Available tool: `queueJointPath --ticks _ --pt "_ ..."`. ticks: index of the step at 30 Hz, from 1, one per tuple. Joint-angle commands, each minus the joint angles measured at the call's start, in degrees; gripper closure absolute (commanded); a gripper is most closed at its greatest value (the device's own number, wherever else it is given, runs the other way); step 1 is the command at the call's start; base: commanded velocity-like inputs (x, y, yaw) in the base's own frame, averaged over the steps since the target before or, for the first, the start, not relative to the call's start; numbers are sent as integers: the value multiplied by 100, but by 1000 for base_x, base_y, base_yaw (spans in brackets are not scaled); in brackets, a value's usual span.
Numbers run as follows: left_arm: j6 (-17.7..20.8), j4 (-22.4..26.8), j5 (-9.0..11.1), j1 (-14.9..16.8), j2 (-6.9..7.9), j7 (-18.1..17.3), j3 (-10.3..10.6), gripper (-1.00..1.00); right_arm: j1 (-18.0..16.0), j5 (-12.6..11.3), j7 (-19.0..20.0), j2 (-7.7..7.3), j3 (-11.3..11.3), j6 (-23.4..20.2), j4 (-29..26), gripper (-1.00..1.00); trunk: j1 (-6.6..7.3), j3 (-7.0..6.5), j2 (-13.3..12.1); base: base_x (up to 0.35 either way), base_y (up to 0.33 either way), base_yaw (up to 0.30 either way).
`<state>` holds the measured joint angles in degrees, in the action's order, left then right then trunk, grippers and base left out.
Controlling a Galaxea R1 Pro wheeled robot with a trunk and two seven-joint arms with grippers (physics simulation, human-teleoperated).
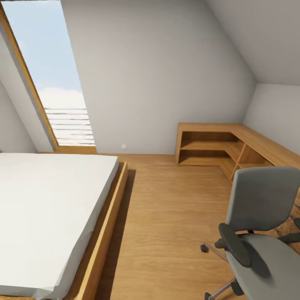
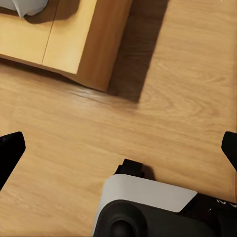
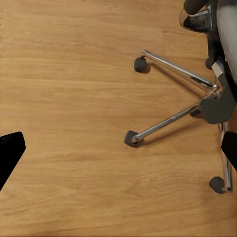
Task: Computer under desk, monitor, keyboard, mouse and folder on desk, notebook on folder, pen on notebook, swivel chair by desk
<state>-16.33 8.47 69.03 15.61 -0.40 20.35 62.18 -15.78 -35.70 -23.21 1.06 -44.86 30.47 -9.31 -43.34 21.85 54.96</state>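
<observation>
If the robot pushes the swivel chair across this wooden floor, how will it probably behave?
The swivel chair will probably roll easily: its chrome legs end in small castors on smooth wooden floor. It may also turn instead of going straight, because the seat sits on one central column. A push high on the backrest could tilt it slightly.

Swivel chair point(image 1: 261, 233) on wood floor point(image 1: 171, 216), bed point(image 1: 46, 216) well apart.

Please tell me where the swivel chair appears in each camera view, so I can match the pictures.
Head view: swivel chair at lower right, grey back and seat, black armrest.
Left wrist view: I cannot find it here; bed frame corner instead.
Right wrist view: its chrome base and castors at the right.
Shared landmark: wooden floor.
</observation>
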Motion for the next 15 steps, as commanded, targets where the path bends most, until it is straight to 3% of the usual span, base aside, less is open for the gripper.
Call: queueJointPath --ticks 1,15 --pt "-17 4 40 4 1 32 49 -100 -4 -33 -33 -1 -49 12 0 -100 -1 7 4 25 -54 39" --pt "-28 5 40 4 4 30 48 -100 -4 -30 -34 -33 -32 12 -2 -100 -1 10 4 7 -14 10"
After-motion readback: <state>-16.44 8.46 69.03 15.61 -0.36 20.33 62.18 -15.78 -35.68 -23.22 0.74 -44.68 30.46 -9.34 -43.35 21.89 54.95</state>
